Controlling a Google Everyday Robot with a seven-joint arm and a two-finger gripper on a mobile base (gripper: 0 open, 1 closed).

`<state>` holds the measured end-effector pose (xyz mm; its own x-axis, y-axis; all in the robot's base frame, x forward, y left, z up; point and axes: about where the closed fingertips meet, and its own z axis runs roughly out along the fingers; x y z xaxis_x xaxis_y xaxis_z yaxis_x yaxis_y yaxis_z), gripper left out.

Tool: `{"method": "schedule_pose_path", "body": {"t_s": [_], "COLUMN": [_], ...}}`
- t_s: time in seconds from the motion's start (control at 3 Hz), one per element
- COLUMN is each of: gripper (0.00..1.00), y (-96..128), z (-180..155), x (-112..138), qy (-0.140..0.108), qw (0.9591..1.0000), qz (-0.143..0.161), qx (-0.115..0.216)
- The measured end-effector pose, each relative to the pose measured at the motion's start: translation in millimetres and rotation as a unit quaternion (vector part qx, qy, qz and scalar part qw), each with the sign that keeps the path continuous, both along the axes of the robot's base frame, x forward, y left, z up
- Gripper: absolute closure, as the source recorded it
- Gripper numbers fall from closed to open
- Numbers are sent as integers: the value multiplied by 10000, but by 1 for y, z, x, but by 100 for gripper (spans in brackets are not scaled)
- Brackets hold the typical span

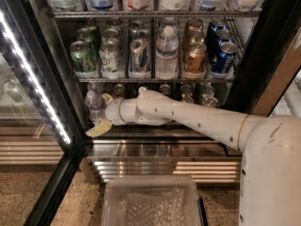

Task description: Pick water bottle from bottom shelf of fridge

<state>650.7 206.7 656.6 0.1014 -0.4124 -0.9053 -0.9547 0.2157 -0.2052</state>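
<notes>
The water bottle (94, 105), small, clear and white-capped, stands at the left end of the bottom shelf (155, 136) of the fridge (60, 74). My white arm reaches in from the right along that shelf. My gripper (101, 113) is open at the bottle. One tan finger (107, 98) is behind and to the right of the bottle, and the other finger (98, 129) is in front of it and lower. The bottle stands upright on the rack, partly between the two fingers.
Cans (188, 91) stand behind my arm on the bottom shelf. The rack above holds several cans and a taller labelled water bottle (167, 53). The open glass door with its LED strip (33, 79) is at the left. A clear tray (153, 204) lies on the floor below the steel base (160, 166).
</notes>
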Motion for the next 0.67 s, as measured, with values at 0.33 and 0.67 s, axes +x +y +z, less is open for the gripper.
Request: {"method": "schedule_pose_path", "body": {"t_s": [0.33, 0.67], "gripper": [10, 11], "y": [0, 0], "z": [4, 7], "x": [0, 0], "qy": [0, -1], "qw": [10000, 10000], "qz": [0, 1], "qx": [0, -1]}}
